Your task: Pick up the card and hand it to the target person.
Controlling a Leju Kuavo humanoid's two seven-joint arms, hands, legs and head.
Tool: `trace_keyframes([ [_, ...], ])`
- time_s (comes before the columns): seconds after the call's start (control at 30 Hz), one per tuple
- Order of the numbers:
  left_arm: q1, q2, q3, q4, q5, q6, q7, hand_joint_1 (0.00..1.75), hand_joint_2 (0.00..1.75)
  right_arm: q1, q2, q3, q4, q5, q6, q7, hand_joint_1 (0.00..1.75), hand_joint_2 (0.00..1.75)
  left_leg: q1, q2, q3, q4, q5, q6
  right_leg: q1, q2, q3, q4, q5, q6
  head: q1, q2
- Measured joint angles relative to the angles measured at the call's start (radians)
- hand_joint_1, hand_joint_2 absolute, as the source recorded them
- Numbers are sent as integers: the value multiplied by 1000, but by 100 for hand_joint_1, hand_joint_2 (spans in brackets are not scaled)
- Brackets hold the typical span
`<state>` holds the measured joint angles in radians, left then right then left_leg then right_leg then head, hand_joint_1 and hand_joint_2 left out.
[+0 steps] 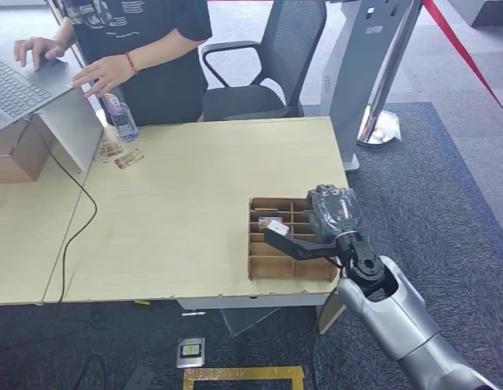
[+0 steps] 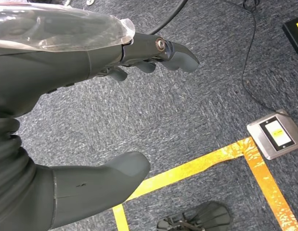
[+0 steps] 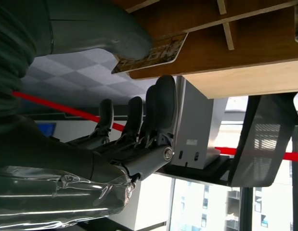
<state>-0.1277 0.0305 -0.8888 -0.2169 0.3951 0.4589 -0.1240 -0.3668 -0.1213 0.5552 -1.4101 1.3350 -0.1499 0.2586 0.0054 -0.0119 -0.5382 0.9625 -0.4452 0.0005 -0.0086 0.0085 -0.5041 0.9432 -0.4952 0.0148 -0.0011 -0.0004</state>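
Surface (image 1: pixel 187 203): pale wood grain. Divided tray (image 1: pixel 259 268): brown wood. Card (image 3: pixel 154 53): brown and gold print with white edge. Right robot hand (image 1: pixel 297 240): dark grey to black fingers, with a silver arm. Carpet (image 2: pixel 198 110): speckled blue-grey with yellow tape lines (image 2: pixel 198 166). Office chair (image 1: pixel 279 57): black mesh. Barrier tape (image 1: pixel 463 53): red.

Table (image 1: pixel 175 211): pale wood-grain top, matt. Slotted tray (image 1: pixel 261 264): brown wood. Card (image 3: pixel 154 52): smooth printed surface. Right hand (image 1: pixel 319 231): dark matt plastic under glossy clear film. Left hand (image 2: pixel 67 120): the same finish. Floor (image 2: pixel 198 106): rough grey carpet with glossy yellow tape (image 2: pixel 198 166).
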Motion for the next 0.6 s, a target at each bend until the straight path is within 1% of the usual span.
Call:
trace_keyframes([
  [0.07,0,0,0,0,0,0,0,0,175,0,0,0,5,3,0,1,101,175,0,0,0,0,0,0,0,0,0,0,0,0,0,0],
  [0.23,0,0,0,0,0,0,0,0,175,0,0,0,20,11,-1,4,99,175,0,0,0,0,0,0,0,0,0,0,0,0,0,0],
  [0.33,0,0,0,0,0,1,0,0,175,0,0,0,29,13,-2,7,109,175,0,0,0,0,0,0,0,0,0,0,0,0,0,0],
  [0.43,0,0,0,0,3,1,0,0,175,0,0,0,37,15,-3,8,128,175,0,0,0,0,0,0,0,0,0,0,0,0,0,0],
  [0.5,1,0,0,0,5,1,0,0,175,-1,0,-1,41,16,-6,9,144,175,0,0,0,0,0,0,0,0,0,0,0,0,0,0],
  [0.6,2,0,0,0,7,1,0,0,175,-5,0,-1,49,23,-10,10,156,175,0,0,0,0,0,0,0,0,0,0,0,0,0,0],
])
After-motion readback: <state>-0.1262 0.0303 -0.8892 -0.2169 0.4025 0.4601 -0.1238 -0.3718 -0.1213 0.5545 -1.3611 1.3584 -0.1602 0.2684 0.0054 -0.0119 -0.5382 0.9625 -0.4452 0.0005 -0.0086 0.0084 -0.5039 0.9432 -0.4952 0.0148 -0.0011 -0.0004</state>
